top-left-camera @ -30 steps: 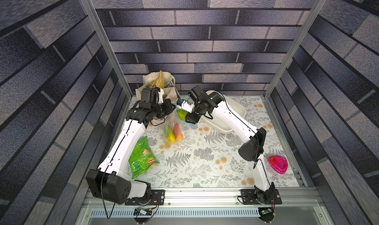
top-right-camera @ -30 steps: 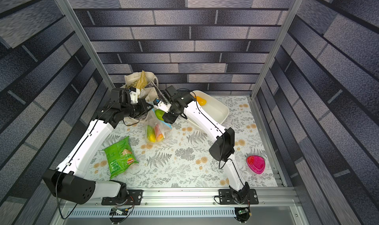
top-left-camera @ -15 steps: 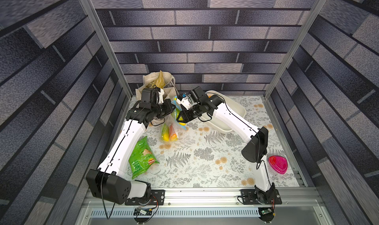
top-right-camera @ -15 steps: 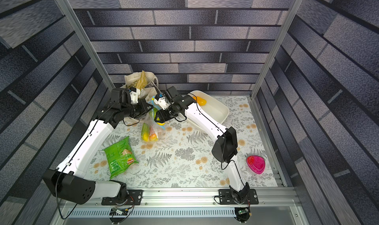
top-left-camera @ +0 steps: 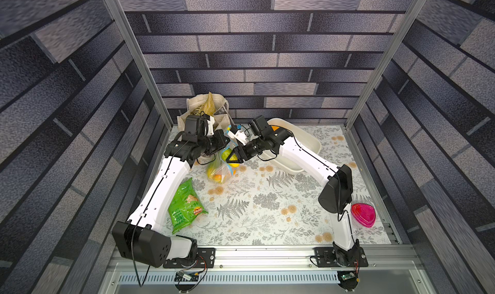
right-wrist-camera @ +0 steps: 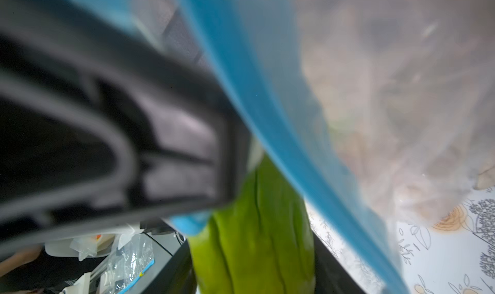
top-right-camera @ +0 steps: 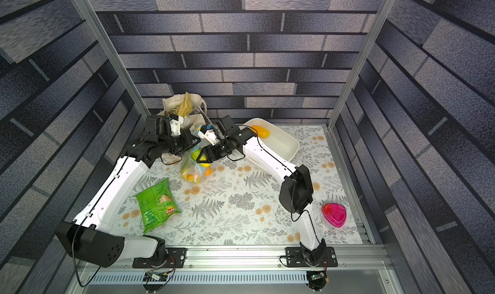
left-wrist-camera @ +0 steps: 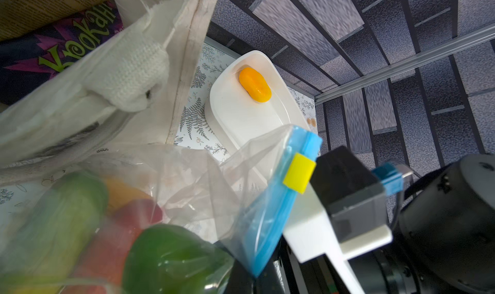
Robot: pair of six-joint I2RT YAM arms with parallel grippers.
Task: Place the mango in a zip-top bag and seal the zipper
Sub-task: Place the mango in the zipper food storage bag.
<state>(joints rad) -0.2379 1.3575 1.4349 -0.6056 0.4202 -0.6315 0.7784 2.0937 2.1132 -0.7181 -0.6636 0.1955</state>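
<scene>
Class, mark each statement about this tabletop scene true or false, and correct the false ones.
1. A yellow-orange fruit lies in the white tub. True.
2. The green crisp packet lies inside the tub. False: it lies on the table, apart from the tub.
3. The zip-top bag holds several coloured items. True.
4. The pink container sits right beside the canvas tote. False: it sits near the table's front edge, while the tote stands at the back.
5. The slider tab on the zipper is yellow. True.
</scene>
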